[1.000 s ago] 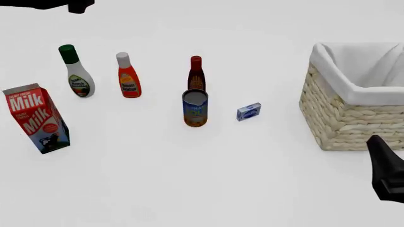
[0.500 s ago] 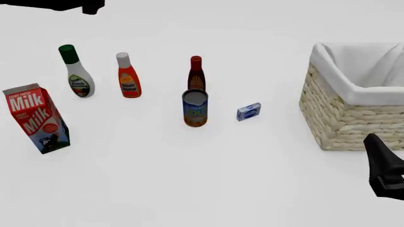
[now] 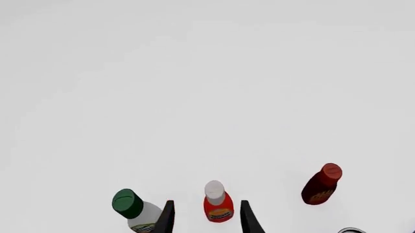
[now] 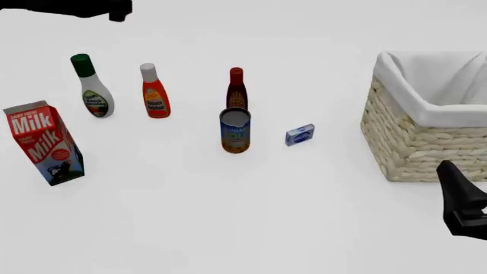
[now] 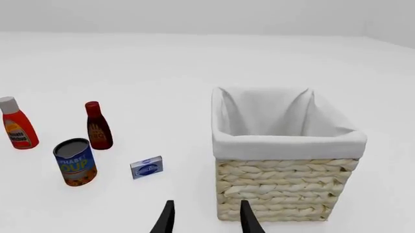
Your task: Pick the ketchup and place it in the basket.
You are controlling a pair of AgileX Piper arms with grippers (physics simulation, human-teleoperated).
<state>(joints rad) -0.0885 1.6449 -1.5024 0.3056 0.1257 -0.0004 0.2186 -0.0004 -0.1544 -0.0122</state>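
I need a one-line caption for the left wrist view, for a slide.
Open left gripper above the upright ketchup, framed between its fingertips.

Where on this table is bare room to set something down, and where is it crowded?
Bare: the wide near strip in front of the milk carton and soup can, and the gap between the small blue box and the basket. Crowded: the far row of green-capped bottle, ketchup and dark bottle, just behind the can.

Both end effectors (image 3: 204,221) (image 5: 204,218) open, empty.
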